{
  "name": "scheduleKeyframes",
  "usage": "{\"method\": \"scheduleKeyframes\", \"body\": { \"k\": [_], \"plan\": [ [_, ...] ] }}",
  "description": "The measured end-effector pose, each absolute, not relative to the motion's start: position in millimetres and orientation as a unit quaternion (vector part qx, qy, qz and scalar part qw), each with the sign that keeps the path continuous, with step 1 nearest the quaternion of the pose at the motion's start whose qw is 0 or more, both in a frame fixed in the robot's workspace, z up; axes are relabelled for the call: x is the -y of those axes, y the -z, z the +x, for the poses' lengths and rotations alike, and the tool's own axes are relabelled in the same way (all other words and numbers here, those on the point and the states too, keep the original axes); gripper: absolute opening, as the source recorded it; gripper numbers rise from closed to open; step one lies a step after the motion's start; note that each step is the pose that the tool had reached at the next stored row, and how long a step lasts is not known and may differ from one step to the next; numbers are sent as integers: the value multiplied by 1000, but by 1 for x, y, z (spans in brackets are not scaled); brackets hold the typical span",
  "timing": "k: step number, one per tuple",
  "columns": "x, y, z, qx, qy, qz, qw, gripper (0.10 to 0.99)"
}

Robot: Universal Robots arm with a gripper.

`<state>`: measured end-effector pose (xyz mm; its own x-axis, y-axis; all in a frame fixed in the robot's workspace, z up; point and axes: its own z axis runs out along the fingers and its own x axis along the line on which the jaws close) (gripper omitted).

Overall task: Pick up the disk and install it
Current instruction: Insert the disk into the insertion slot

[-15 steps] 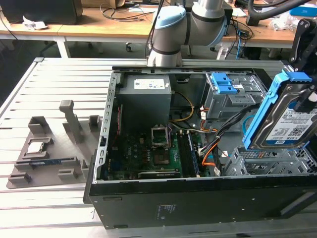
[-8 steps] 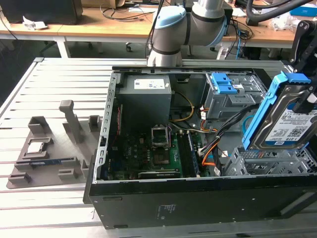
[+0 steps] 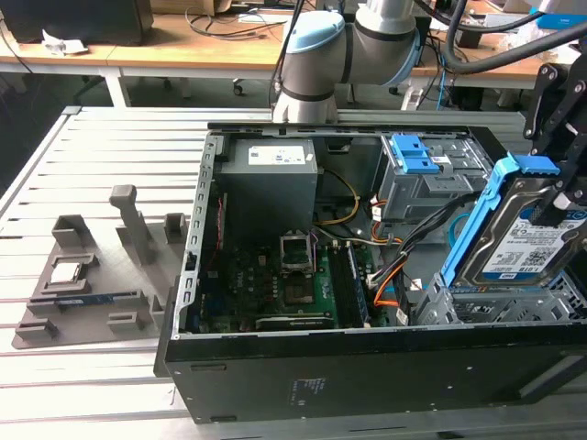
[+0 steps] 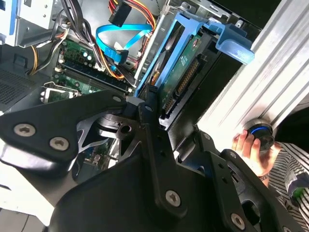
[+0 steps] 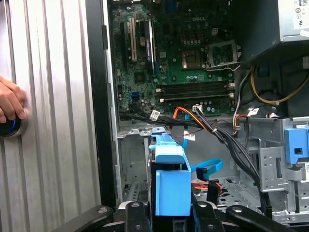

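Note:
The disk (image 3: pixel 525 236), a silver drive with a white-and-blue label in a blue plastic carrier, hangs tilted on edge at the exterior view's right. It sits just above the grey drive cage (image 3: pixel 491 302) in the open computer case. My black gripper (image 3: pixel 562 203) is shut on its far end. In the second wrist view the disk (image 4: pixel 182 72) shows its green board side between my fingers (image 4: pixel 150 121). The first wrist view has the carrier's blue end (image 5: pixel 169 179) pointing down toward the cage floor, with my gripper (image 5: pixel 166 220) around it.
The case (image 3: pixel 303 367) holds a motherboard (image 3: pixel 289 284), a power supply (image 3: pixel 271 179), a grey bay with a blue latch (image 3: pixel 415 156) and loose cables (image 3: pixel 399 266). A grey fixture (image 3: pixel 87 284) lies at the exterior view's left. A person's hand (image 5: pixel 8 101) rests on a button on the slatted table.

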<state>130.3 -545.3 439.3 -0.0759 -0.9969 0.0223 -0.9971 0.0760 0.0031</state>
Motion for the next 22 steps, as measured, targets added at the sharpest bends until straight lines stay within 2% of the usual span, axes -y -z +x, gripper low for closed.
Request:
{"method": "scheduleKeyframes", "body": {
  "k": [22],
  "plan": [
    [545, -403, 130, 729, -6, 685, 9, 365]
  ]
}}
